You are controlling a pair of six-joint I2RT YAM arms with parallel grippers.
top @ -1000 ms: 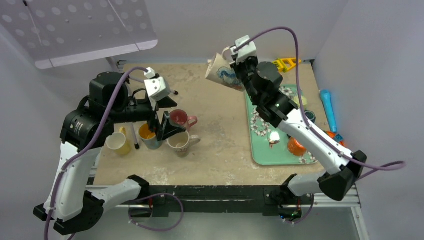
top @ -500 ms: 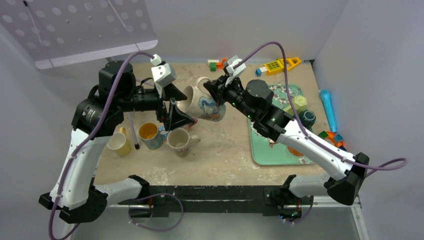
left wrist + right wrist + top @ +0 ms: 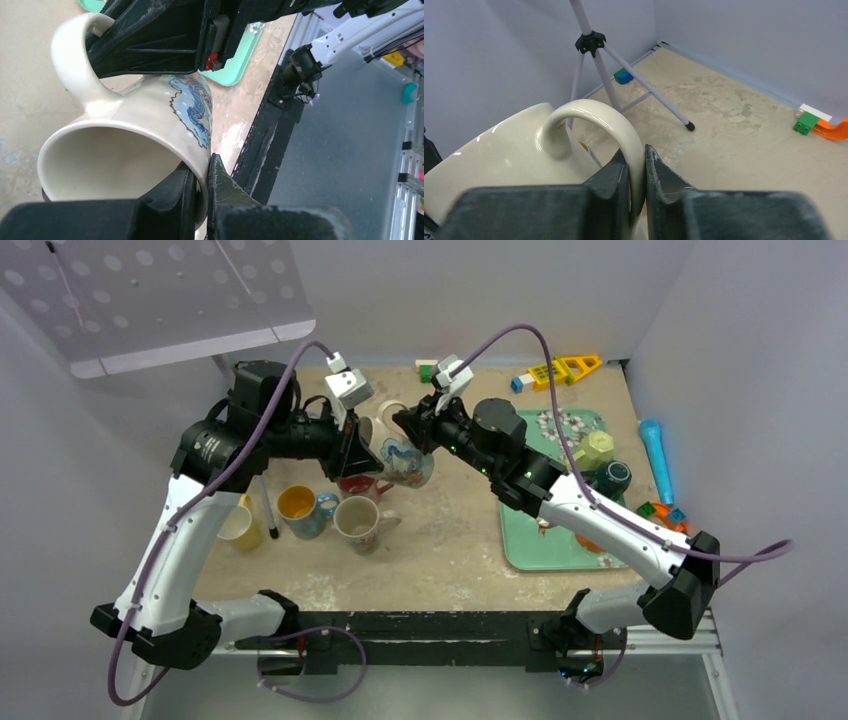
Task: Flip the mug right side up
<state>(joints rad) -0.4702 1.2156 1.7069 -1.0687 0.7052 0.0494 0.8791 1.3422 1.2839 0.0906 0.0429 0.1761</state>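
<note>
Left tool [image 3: 200, 175]: clenched on the mug [image 3: 140, 115] at its rim, one finger inside the mouth and the other outside against the blue-printed wall. Pinching the wall seems chosen because the handle is already taken.

Right tool [image 3: 638, 165]: clenched on the mug's handle, with the thickness of the loop between its fingers.

Mug: cream with a blue motif. Both tools hold it in the air at once, between the two arms and above the counter just left of its middle [image 3: 450, 530]. It lies roughly on its side, mouth toward the left arm and handle toward the right. Judged to be a handover or re-grip midway through the turn: a hold on the handle alone limits how far a wrist can roll, so a second hold on the rim would let one arm let go and the other finish. Not yet upright, not yet set down.

Red mug [image 3: 358, 485]: on the counter just below the held mug, partly hidden by it. It groups with the orange-lined mug [image 3: 300, 508], beige mug [image 3: 357, 522] and pale yellow mug [image 3: 235, 527], all mouth-up, near a likely set-down area.

Tray [image 3: 520, 540]: green, on the right side, carrying small items, well apart from the held mug.

Risk: two tools are clenched on one rigid thing, so any mismatch in their motion would strain the rim or handle.
</note>
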